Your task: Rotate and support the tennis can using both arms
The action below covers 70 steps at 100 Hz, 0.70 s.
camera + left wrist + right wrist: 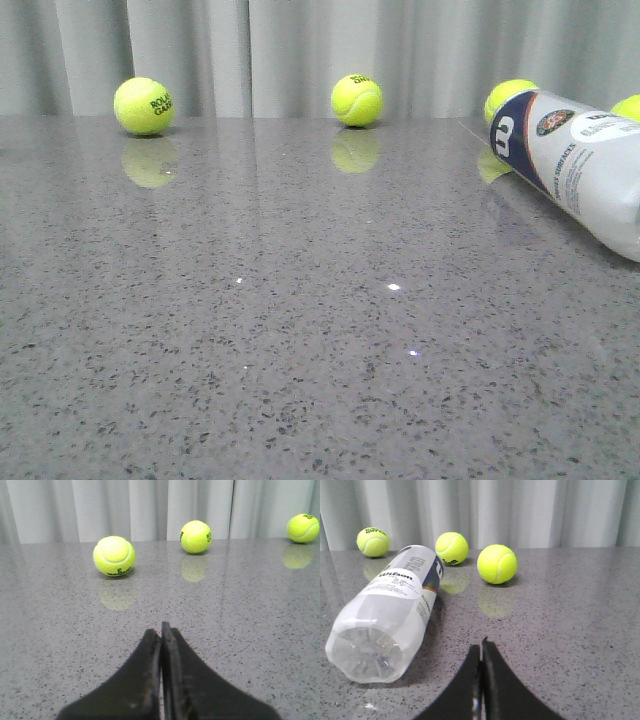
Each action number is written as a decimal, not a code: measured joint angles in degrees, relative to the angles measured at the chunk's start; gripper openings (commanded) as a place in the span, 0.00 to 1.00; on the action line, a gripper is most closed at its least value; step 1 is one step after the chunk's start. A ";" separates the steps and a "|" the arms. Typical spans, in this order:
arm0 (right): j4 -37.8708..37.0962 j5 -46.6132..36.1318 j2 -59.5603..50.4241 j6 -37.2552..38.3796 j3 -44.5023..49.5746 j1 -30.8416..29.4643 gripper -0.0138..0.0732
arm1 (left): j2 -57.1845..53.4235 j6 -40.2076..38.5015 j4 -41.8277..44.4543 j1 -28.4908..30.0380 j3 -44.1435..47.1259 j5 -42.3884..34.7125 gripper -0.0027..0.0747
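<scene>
The tennis can (575, 165) lies on its side at the right edge of the grey table, its white label with navy swoosh and Wilson logo showing. In the right wrist view the can (390, 612) lies with its clear bottom end toward the camera, beside my right gripper (481, 647), which is shut, empty and apart from it. My left gripper (160, 630) is shut and empty, low over bare table, with no can in its view. Neither gripper shows in the front view.
Yellow-green tennis balls lie along the back by a grey curtain: one at the left (144, 106), one in the middle (357, 100), two behind the can (508, 95). The grey speckled table (300, 330) spreads in front.
</scene>
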 measured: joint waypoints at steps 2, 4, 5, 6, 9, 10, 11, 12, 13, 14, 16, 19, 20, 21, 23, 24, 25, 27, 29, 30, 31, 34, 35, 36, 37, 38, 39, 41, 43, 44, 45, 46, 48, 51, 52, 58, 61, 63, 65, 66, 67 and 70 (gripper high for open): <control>0.00 0.10 0.00 0.00 0.00 0.00 0.09 | 0.00 0.00 0.00 0.00 0.00 0.00 0.01; 0.00 0.10 0.00 0.00 0.00 0.00 0.09 | 0.00 0.00 0.00 0.00 0.00 0.00 0.01; 0.00 0.10 0.00 0.00 0.00 0.00 0.09 | 0.00 0.00 0.00 0.00 0.00 0.00 0.01; 0.00 0.10 0.00 0.00 0.00 0.00 0.09 | 0.00 0.00 0.00 0.00 0.00 0.00 0.01; 0.00 0.10 0.00 0.00 0.00 0.00 0.09 | 0.00 0.00 0.00 0.00 0.00 0.00 0.01; 0.00 0.10 0.00 0.00 0.00 0.00 0.09 | 0.00 0.00 0.00 0.00 0.00 0.00 0.01; 0.00 0.10 0.00 0.00 0.00 0.00 0.09 | 0.00 0.00 0.00 0.00 0.00 0.00 0.01; 0.00 0.10 0.00 0.00 0.00 0.00 0.09 | 0.00 0.00 0.00 0.00 0.00 0.00 0.01; 0.00 0.10 0.00 0.00 0.00 0.00 0.09 | 0.00 0.00 0.00 0.00 0.00 0.00 0.01; 0.00 0.10 0.00 0.00 0.00 0.00 0.09 | 0.00 0.00 0.00 0.00 0.00 0.00 0.01; 0.00 0.10 0.00 0.00 0.00 0.00 0.09 | 0.00 0.00 0.00 0.00 0.00 0.00 0.01; 0.00 0.10 0.00 0.00 0.00 0.00 0.09 | 0.00 0.00 0.00 0.00 0.00 0.00 0.01; 0.00 0.10 0.00 0.00 0.00 0.00 0.09 | 0.00 0.00 0.00 0.00 0.00 0.00 0.01; 0.00 0.10 0.00 0.00 0.00 0.00 0.09 | 0.00 0.00 0.00 0.00 0.00 0.00 0.01; 0.00 0.10 0.00 0.00 0.00 0.00 0.09 | 0.00 0.00 0.00 0.00 0.00 0.00 0.01; 0.00 0.10 0.00 0.00 0.00 0.00 0.09 | 0.00 0.00 0.00 0.00 0.00 0.00 0.01; 0.00 0.10 0.00 0.00 0.00 0.00 0.09 | 0.00 0.00 0.00 0.00 0.00 0.00 0.01; 0.00 0.10 0.00 0.00 0.00 0.00 0.09 | 0.00 0.00 0.00 0.00 0.00 0.00 0.01; 0.00 0.10 0.00 0.00 0.00 0.00 0.09 | 0.00 0.00 0.00 0.00 0.00 0.00 0.01; 0.00 0.10 0.00 0.00 0.00 0.00 0.09 | 0.00 0.00 0.00 0.00 0.00 0.00 0.01; 0.00 0.10 0.00 0.00 0.00 0.00 0.09 | 0.00 0.00 0.00 0.00 0.00 0.00 0.01; 0.00 0.10 0.00 0.00 0.00 0.00 0.09 | 0.00 0.00 0.00 0.00 0.00 0.00 0.01; 0.00 0.10 0.00 0.00 0.00 0.00 0.09 | 0.00 0.00 0.00 0.00 0.00 0.00 0.01; 0.00 0.10 0.00 0.00 0.00 0.00 0.09 | 0.00 0.00 0.00 0.00 0.00 0.00 0.01; 0.00 0.10 0.00 0.00 0.00 0.00 0.09 | 0.00 0.00 0.00 0.00 0.00 0.00 0.01; 0.00 0.10 0.00 0.00 0.00 0.00 0.09 | 0.00 0.00 0.00 0.00 0.00 0.00 0.01; 0.00 0.10 0.00 0.00 0.00 0.00 0.09 | 0.00 0.00 0.00 0.00 0.00 0.00 0.01; 0.00 0.10 0.00 0.00 0.00 0.00 0.09 | 0.00 0.00 0.00 0.00 0.00 0.00 0.01; 0.00 0.10 0.00 0.00 0.00 0.00 0.09 | 0.00 0.00 0.00 0.00 0.00 0.00 0.01; 0.00 0.10 0.00 0.00 0.00 0.00 0.09 | 0.00 0.00 0.00 0.00 0.00 0.00 0.01; 0.00 0.10 0.00 0.00 0.00 0.00 0.09 | 0.00 0.00 0.00 0.00 0.00 0.00 0.01; 0.00 0.10 0.00 0.00 0.00 0.00 0.09 | 0.00 0.00 0.00 0.00 0.00 0.00 0.01; 0.00 0.10 0.00 0.00 0.00 0.00 0.09 | 0.00 0.00 0.00 0.00 0.00 0.00 0.01; 0.00 0.10 0.00 0.00 0.00 0.00 0.09 | 0.00 0.00 0.00 0.00 0.00 0.00 0.01; 0.00 0.10 0.00 0.00 0.00 0.00 0.09 | 0.00 0.00 0.00 0.00 0.00 0.00 0.01; 0.00 0.10 0.00 0.00 0.00 0.00 0.09 | 0.00 0.00 0.00 0.00 0.00 0.00 0.01; 0.00 0.10 0.00 0.00 0.00 0.00 0.09 | 0.00 0.00 0.00 0.00 0.00 0.00 0.01; 0.00 0.10 0.00 0.00 0.00 0.00 0.09 | 0.00 0.00 0.00 0.00 0.00 0.00 0.01; 0.00 0.33 0.00 0.00 0.00 0.00 0.09 | 0.00 0.00 0.00 0.00 0.00 0.00 0.01; 0.00 0.50 0.00 0.00 0.00 0.00 0.09 | 0.00 0.00 0.00 0.00 0.00 0.00 0.01; 0.00 0.60 0.00 0.00 0.00 0.00 0.09 | 0.00 0.00 0.00 0.00 0.00 0.00 0.01; 0.00 1.22 0.00 0.00 0.00 0.00 0.09 | 0.00 0.00 0.00 0.00 0.00 0.00 0.01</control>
